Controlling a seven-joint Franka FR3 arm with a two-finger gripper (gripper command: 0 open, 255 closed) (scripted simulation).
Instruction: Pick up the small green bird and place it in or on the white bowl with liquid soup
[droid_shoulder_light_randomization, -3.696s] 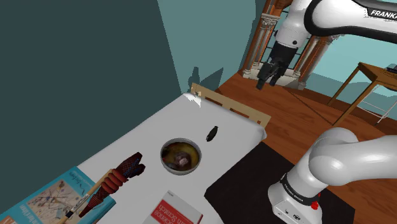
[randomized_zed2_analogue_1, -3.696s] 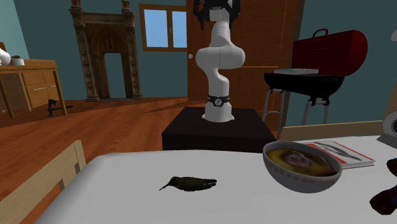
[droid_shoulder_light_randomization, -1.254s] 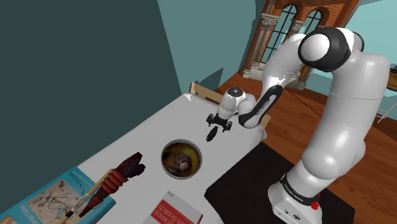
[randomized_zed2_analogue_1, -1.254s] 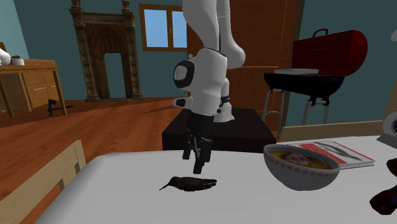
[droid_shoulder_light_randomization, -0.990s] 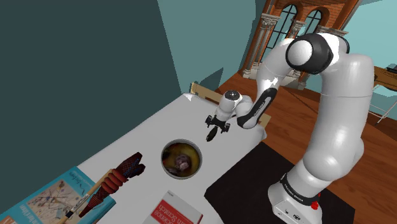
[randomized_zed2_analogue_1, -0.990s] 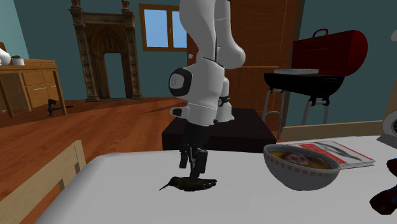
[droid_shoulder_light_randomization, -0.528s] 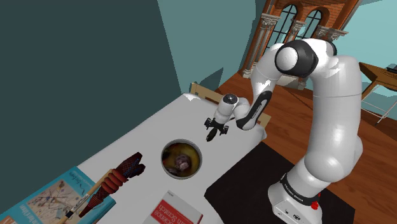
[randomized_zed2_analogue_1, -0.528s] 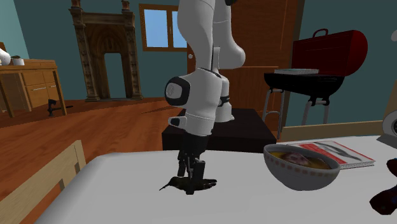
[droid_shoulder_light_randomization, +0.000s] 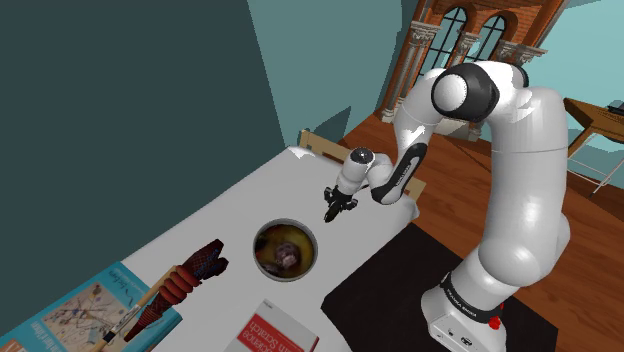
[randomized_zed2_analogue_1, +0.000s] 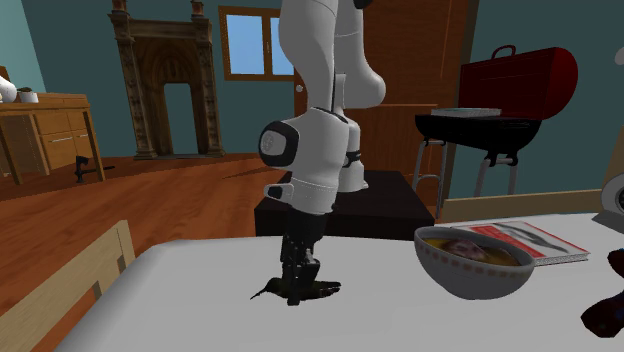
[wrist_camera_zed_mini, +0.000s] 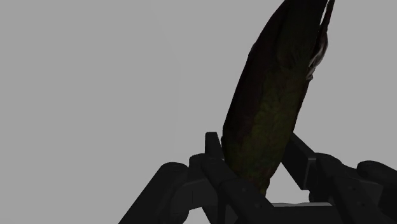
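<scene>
The small dark green bird lies on the white table, beak toward the second exterior view's left. My black gripper stands straight down over its middle, shut on its body. In the wrist view the two fingers clasp the bird from both sides. From the shoulder view the gripper touches the table a little beyond the bowl. The white bowl holds brownish soup and stands to the second exterior view's right of the bird, a short way off.
A dark red coiled object, a blue map book and a red-covered book lie on the near part of the table. A wooden chair back stands at the far table edge. A magazine lies behind the bowl.
The gripper came down onto the bird with its fingers apart, then closed on the bird's body. The bird and bowl have not moved.
</scene>
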